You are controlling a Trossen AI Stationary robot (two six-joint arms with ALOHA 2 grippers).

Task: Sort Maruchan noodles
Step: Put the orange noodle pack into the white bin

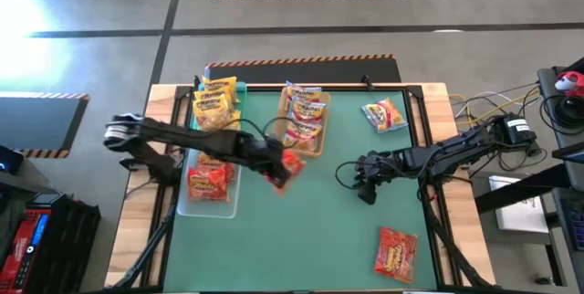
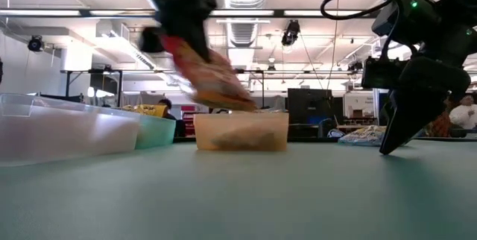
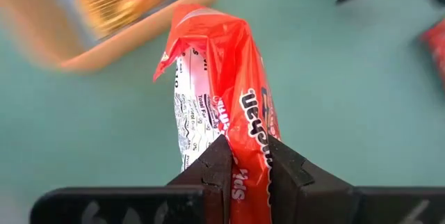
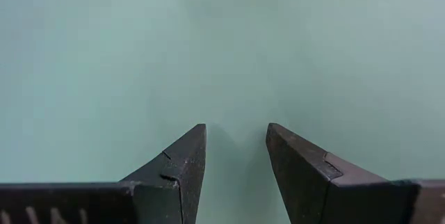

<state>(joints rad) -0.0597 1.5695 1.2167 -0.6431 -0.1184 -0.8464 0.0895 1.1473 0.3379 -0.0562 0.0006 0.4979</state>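
The left gripper (image 3: 243, 161) is clamping a red crinkly plastic noodle packet (image 3: 226, 92) by one end, so the packet is hanging clear of the green table mat (image 1: 338, 230) for carrying. In the high view it is hanging just beside the tan rectangular tray (image 1: 315, 139), on the side nearer the robot, between that tray and the clear plastic tray (image 1: 187, 204). Red packets are already lying in the clear tray, so this one probably belongs there.

The tan tray is holding white packets with red and orange print. Beyond the clear tray, a teal tray (image 1: 203, 89) is holding yellow packets (image 1: 217, 102), so each colour seems to be getting its own bin. Two loose packets are still waiting on the mat: one (image 1: 384, 114) to the right of the tan tray, another (image 1: 396, 253) well apart near the mat's front right corner.

The right gripper (image 4: 235, 140) is waiting right of the tan tray, its fingers apart and holding nothing.

On the held packet, only "Total Fat" is readable among small nutrition print; the large dark lettering is too creased to read.
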